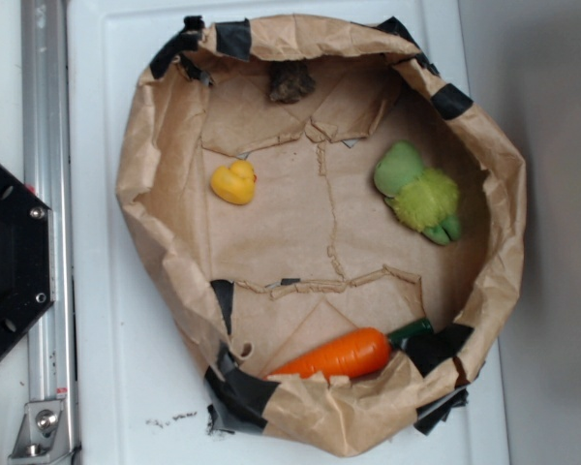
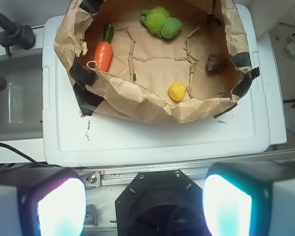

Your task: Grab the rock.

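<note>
The rock [image 1: 291,82] is a small dark brown-grey lump lying at the far rim inside the brown paper basin [image 1: 145,145]. In the wrist view the rock [image 2: 217,63] sits at the basin's right side, near the yellow duck [image 2: 177,91]. My gripper [image 2: 144,206] hangs high above the robot base, well short of the basin, open, with nothing between its two glowing pads [image 2: 61,209]. The exterior view does not show the gripper.
Inside the basin also lie a yellow duck [image 1: 234,182], a fuzzy green plush toy [image 1: 418,194] and an orange carrot [image 1: 344,354]. The basin stands on a white lid [image 2: 137,140]. A metal rail [image 1: 48,223] and the black robot base [image 1: 10,262] are at the left.
</note>
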